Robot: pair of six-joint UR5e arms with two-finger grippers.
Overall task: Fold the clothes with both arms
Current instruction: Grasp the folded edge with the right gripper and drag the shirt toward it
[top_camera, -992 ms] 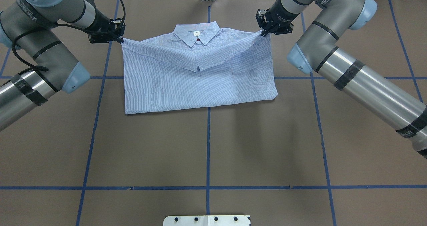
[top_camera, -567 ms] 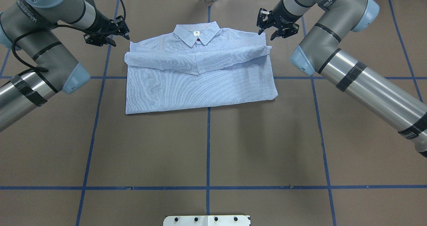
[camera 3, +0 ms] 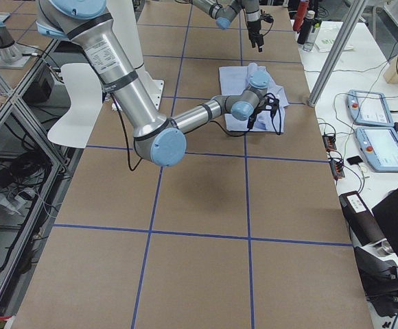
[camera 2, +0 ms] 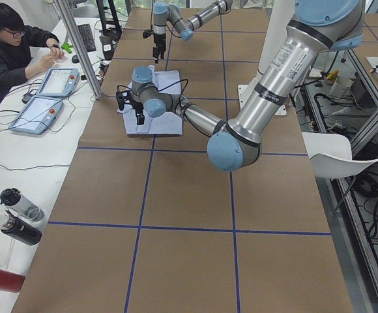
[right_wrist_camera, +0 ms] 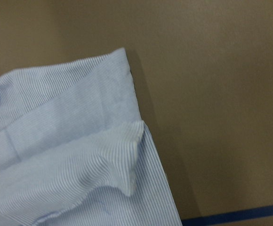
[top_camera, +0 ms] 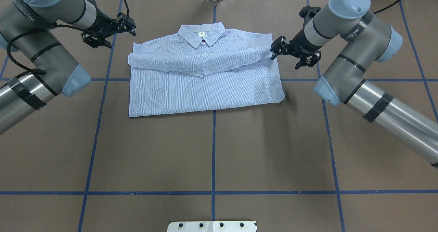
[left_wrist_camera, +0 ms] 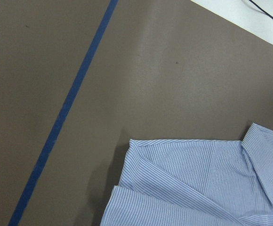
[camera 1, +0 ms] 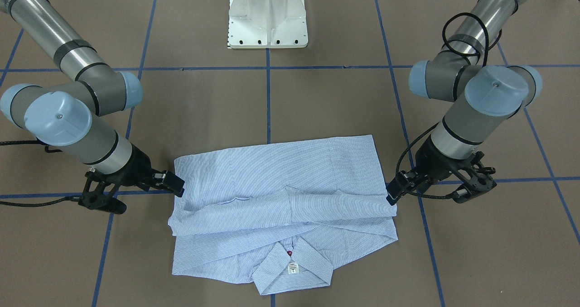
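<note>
Shirt (top_camera: 205,91) lies flat on the table (top_camera: 212,156), upper centre of the overhead frame. Collar (top_camera: 216,29) points to the top edge, w/ a loose folded band of cloth (top_camera: 191,61) across the chest just below it.

Left tool (top_camera: 117,33), upper left: fingers apart, empty, just beside the shirt's top-left corner.

Right tool (top_camera: 288,55), upper right: fingers apart, empty. One tip sits at the band's end on the shirt's right edge; can't tell if it touches.

You'll see blue tape lines (top_camera: 213,150) running under the shirt.
</note>
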